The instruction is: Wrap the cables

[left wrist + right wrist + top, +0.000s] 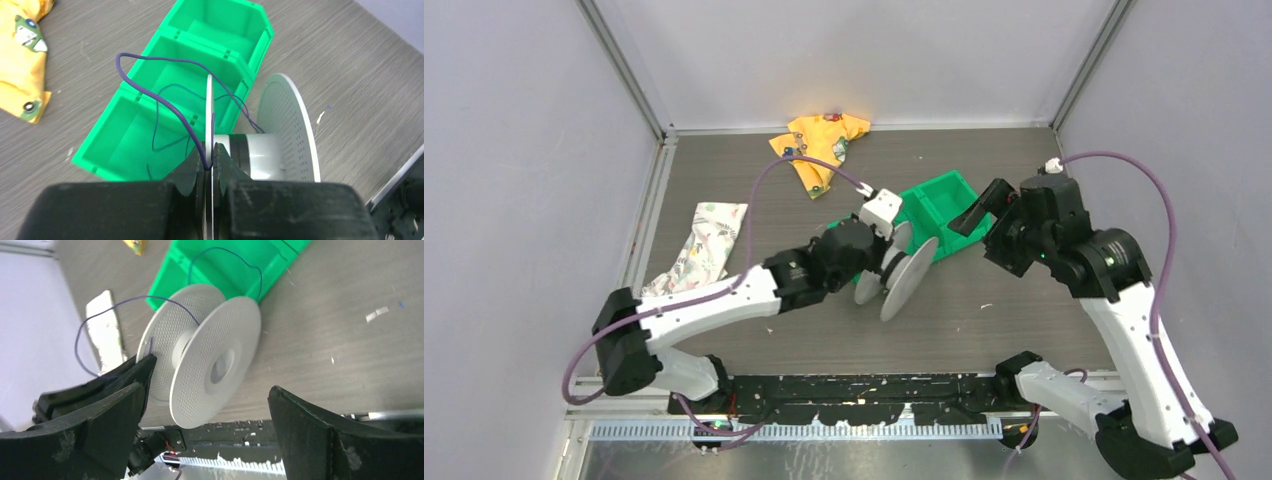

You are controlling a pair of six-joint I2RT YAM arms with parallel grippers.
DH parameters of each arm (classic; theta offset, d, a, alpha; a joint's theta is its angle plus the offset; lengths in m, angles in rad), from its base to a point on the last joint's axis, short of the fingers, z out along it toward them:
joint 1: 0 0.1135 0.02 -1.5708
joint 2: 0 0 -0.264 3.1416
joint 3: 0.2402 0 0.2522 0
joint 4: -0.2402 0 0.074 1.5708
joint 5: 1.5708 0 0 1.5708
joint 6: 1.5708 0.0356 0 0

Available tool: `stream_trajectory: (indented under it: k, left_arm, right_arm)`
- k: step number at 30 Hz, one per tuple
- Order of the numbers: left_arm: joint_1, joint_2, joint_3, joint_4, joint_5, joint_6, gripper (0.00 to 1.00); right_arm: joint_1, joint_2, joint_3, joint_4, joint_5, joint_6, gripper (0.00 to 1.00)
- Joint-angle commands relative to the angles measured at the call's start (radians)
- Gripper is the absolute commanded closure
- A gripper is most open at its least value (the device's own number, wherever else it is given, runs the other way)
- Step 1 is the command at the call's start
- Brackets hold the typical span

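Left fingers (190, 175) clenched on the pale spool (255, 155)'s near flange, pinching the cable (118, 62) against it; the thin dark strand loops up and away over the green bin (100, 170) beyond. Spool axis runs sideways, rightward from them. Right fingers (110, 415) gape, released, facing the spool.

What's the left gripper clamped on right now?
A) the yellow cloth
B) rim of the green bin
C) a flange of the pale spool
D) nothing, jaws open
C: in the left wrist view the left gripper is shut on the thin edge of one flange of the spool, and the dark cable runs down into the pinch beside it.
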Motion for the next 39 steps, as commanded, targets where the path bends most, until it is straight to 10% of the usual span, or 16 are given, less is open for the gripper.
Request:
stream_trajectory:
  k: [1,8,20,39]
  left_arm:
    - [0.066,-0.12,0.151,-0.436,0.228,0.05,1.0]
    - [0.231,-0.264,0.328,-0.808,0.5,0.14,1.0]
    - [0.316,-0.296,0.771,-1.27,0.779,0.267,1.0]
    - [0.316,-0.279,0.985,-1.313,0.712,0.191,1.0]
  right_arm:
    - [-0.003,-0.119,-0.017,0.274,-0.017,-0.232,0.02]
    - [-0.003,-0.328,-0.393,0.808,-0.007,-0.428,0.04]
    - [0.027,-0.017,-0.551,1.339,-0.558,-0.524,0.16]
    - [0.171,-0.121,-0.628,1.314,-0.762,-0.741,0.05]
